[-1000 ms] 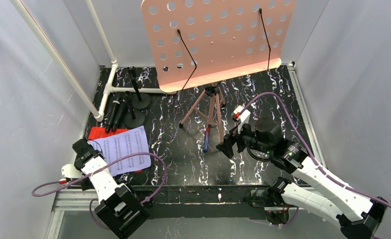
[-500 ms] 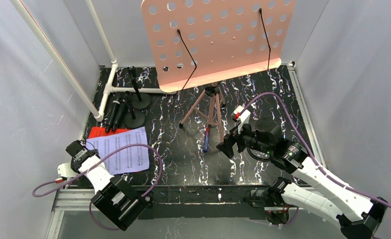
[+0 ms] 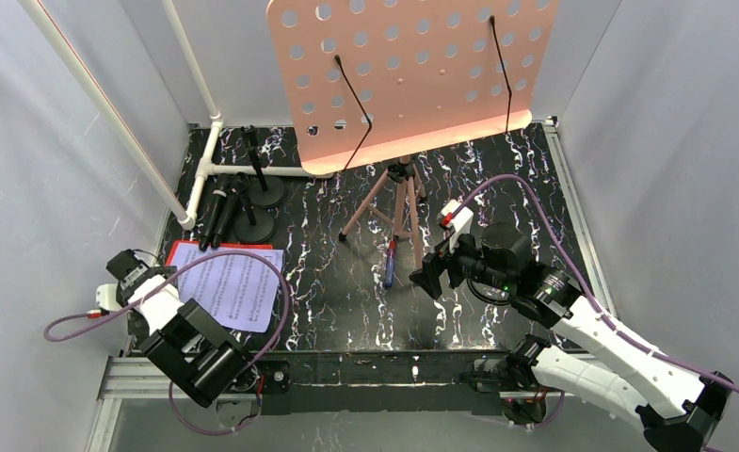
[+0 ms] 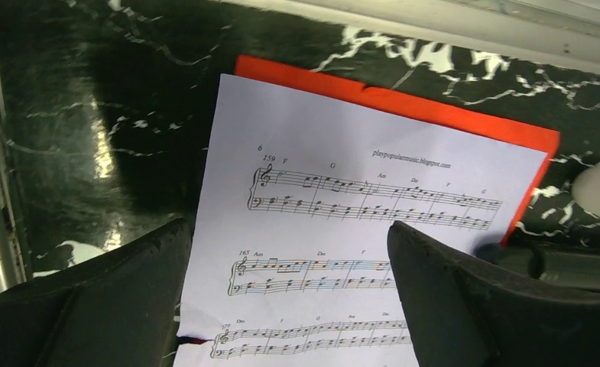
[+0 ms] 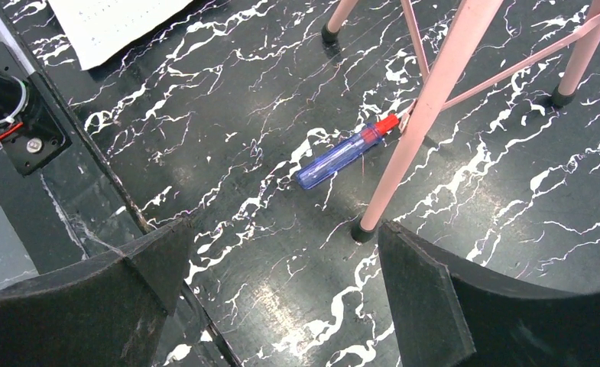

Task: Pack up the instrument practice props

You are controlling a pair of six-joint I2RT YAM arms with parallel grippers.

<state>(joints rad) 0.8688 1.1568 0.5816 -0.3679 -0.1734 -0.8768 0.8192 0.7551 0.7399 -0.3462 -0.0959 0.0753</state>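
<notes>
Left gripper (image 4: 287, 227) agape near music sheets (image 4: 335, 138)

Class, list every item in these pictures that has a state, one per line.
Pink hole-punched sheet-music rack: standing on spread tripod legs.
Two black round-based microphones: unpacked, side by side.
Red music sheet: flat, mostly covered.
White music sheet: flat atop the red one.
Blue red-capped pen: lying flat.
Left tool: open, empty.
Right tool: open, empty.

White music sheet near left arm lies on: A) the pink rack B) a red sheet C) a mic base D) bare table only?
B: the red sheet pokes out past the top and right edges of the white music sheet in the left wrist view.
</notes>
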